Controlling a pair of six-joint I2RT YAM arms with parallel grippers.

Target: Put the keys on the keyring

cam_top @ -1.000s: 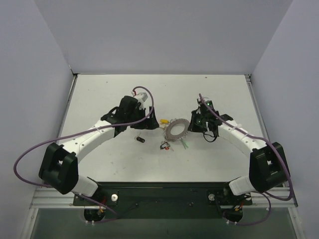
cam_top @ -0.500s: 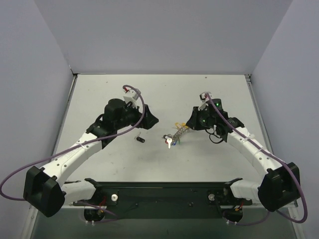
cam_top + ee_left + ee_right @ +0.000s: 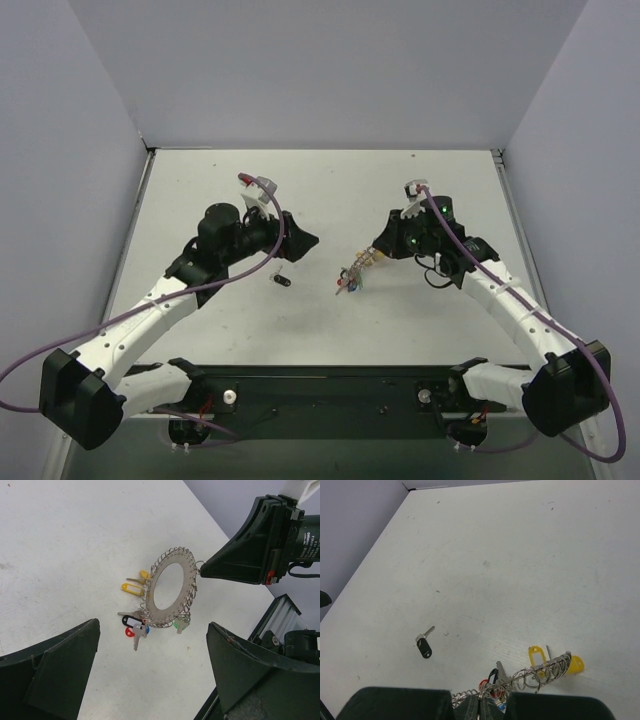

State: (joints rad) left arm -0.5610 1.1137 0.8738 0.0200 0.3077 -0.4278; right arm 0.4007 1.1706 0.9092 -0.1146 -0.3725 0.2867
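Since a second ago the keyring (image 3: 190, 582) has been tipped from lying flat up onto its edge, and both arms have been swung wider at the elbows. The ring is pinched at its rim by the right gripper (image 3: 378, 254), whose jaws are pressed together on it. It is held a little right of the middle of the worktop (image 3: 330, 190). Several keys (image 3: 134, 624) with yellow, black, red and green heads are already hung from its rim. Whether the lower rim rests on the surface cannot be told.

One black key (image 3: 282, 281) is left loose, left of the middle. It lies on the near-edge side of the left gripper (image 3: 303, 245), which is spread wide and empty. Its long axis runs diagonally, its shaft pointed toward the far edge and slightly right. The left arm is judged the nearer, so the pick would fall to it, with the jaws turned across that diagonal.
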